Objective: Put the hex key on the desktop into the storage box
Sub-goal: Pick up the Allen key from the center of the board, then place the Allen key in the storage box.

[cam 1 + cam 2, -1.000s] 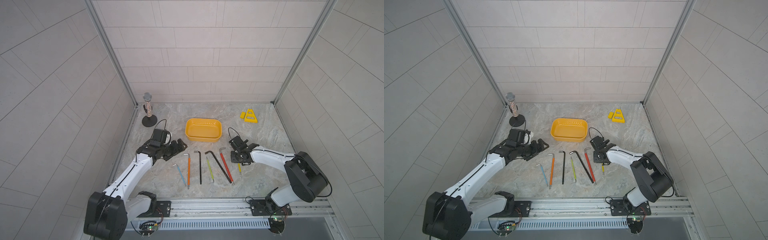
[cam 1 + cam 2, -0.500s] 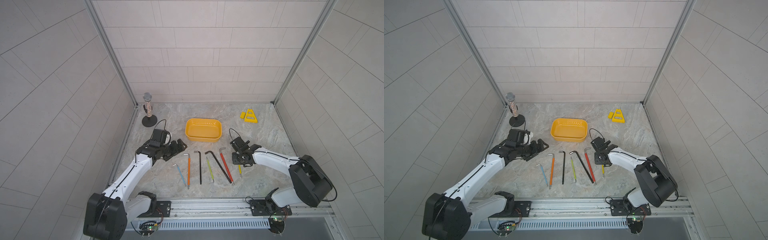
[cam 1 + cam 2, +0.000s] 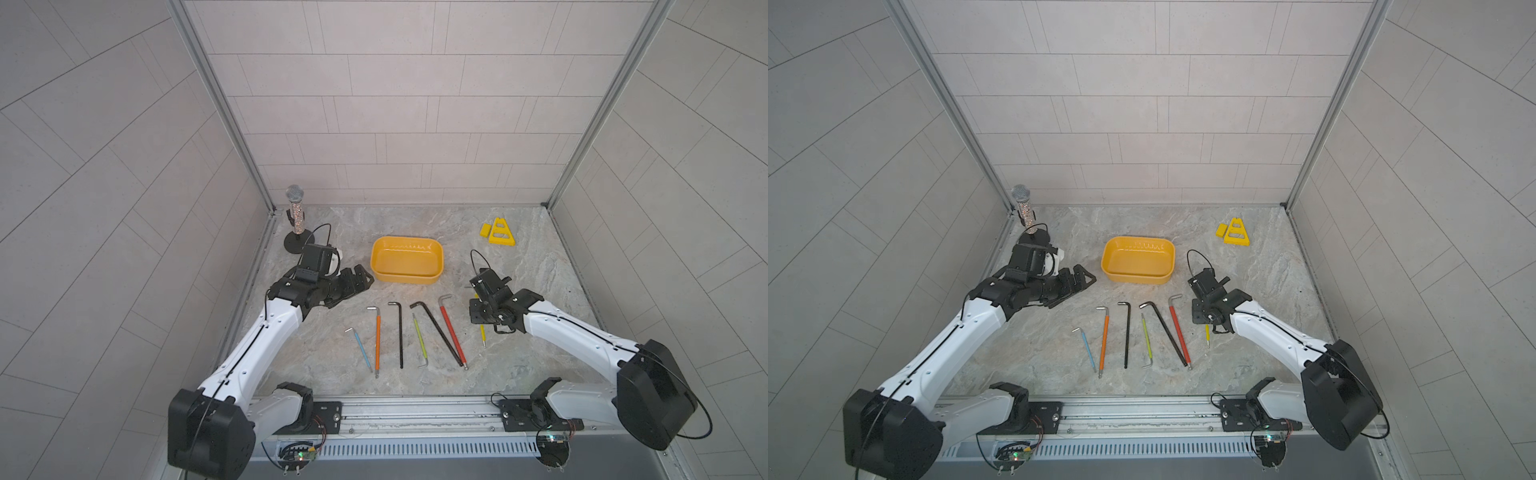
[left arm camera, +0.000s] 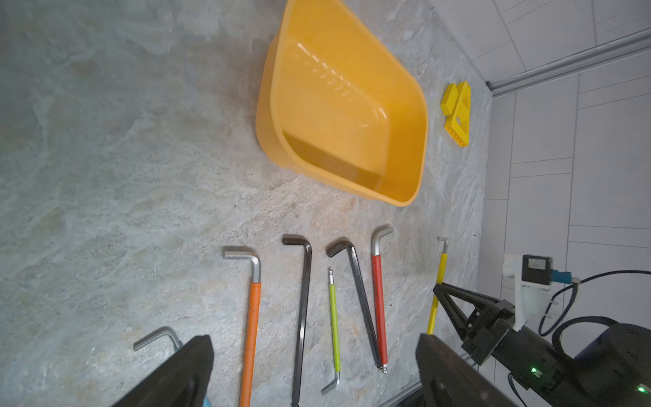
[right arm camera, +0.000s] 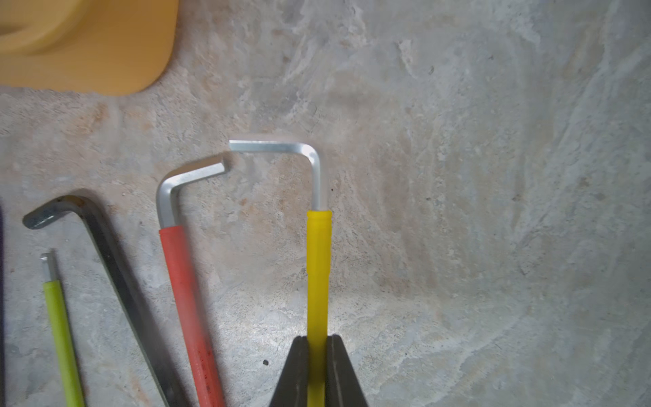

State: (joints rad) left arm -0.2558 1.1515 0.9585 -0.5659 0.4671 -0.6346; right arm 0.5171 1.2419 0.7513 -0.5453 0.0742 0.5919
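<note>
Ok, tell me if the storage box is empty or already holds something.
Empty. The storage box shows only its bare yellow floor in both top views and the left wrist view; nothing lies inside.

Soft, bright, even light fills both top views, leaving only faint shadows on the counter (image 3: 498, 266). The lines of the wall tiles (image 3: 374, 104) stay straight near the picture edges. In the left wrist view, white glare streaks cross the inner wall of the storage box (image 4: 352, 105). In the right wrist view the yellow hex key (image 5: 318, 264) is sharp, the red hex key (image 5: 183, 282) is smeared, and the box corner is out of focus.
</note>
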